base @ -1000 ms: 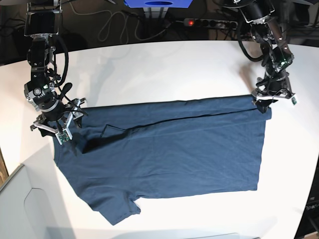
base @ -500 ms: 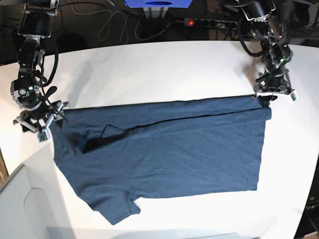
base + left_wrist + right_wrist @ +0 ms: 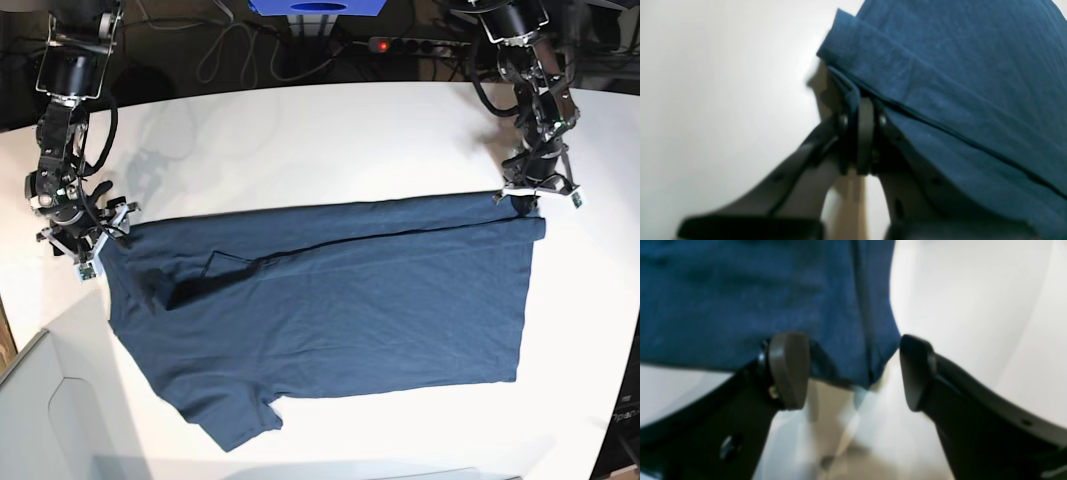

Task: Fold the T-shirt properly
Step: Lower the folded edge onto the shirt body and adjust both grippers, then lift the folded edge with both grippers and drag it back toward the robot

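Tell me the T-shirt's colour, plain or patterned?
Plain dark navy blue T-shirt, no pattern visible; clearest in the base view.

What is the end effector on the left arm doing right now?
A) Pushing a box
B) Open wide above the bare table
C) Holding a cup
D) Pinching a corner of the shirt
D: in the left wrist view the left end effector is shut on a folded corner of the shirt, with cloth caught between its pads.
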`<state>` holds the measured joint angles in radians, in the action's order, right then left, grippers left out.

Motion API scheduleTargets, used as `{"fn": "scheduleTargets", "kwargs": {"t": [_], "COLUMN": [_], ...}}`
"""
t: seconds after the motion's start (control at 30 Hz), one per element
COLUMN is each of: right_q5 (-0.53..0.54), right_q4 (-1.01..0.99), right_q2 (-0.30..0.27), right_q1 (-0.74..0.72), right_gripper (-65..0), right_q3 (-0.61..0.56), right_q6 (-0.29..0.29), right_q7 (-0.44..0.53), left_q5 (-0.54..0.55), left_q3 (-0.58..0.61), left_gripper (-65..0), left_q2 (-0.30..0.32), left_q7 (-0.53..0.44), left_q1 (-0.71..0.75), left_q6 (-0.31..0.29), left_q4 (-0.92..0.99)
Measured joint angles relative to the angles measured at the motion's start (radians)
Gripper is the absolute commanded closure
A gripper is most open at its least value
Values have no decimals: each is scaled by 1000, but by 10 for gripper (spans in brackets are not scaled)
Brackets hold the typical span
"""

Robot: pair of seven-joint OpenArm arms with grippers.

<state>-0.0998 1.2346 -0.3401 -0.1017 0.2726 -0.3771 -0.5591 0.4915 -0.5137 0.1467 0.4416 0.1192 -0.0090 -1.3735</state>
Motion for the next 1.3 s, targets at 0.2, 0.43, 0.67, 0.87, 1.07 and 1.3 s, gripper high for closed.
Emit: {"fn": "scheduleTargets", "kwargs": {"t": [0.2,0.43,0.67,0.87,1.07,1.3], "right_q5": [15,-19,-12,-5,-5,-14], "right_q4": [-6,153,382,407,412,417], "right_q2": [-6,-6,-22,-20,-20,-21], "right_q1": [18,118,109,-50,-169,-23], "right_gripper": [-100,-1,-2,-2,-2,-2], "right_q3": [2,-1,-5,-7,-6,-5], "right_q6": [-121,-142,-152,-161,-161,-163], "right_q7": [25,-34,-183,-291,-356,-360], "left_q5": [-1,-26,-22,-20,-16,-6], "left_q3": [0,1,6,8,8,5], "left_gripper": [0,0,0,0,0,0], "left_q2": [2,1,48,109,118,106], "left_q7": [8,69,80,200,277,280], "left_q1": [3,31,32,-106,-200,-119], "left_q6": [0,15,20,9,5,6], "left_q4": [-10,-91,-233,-234,-243,-238]}}
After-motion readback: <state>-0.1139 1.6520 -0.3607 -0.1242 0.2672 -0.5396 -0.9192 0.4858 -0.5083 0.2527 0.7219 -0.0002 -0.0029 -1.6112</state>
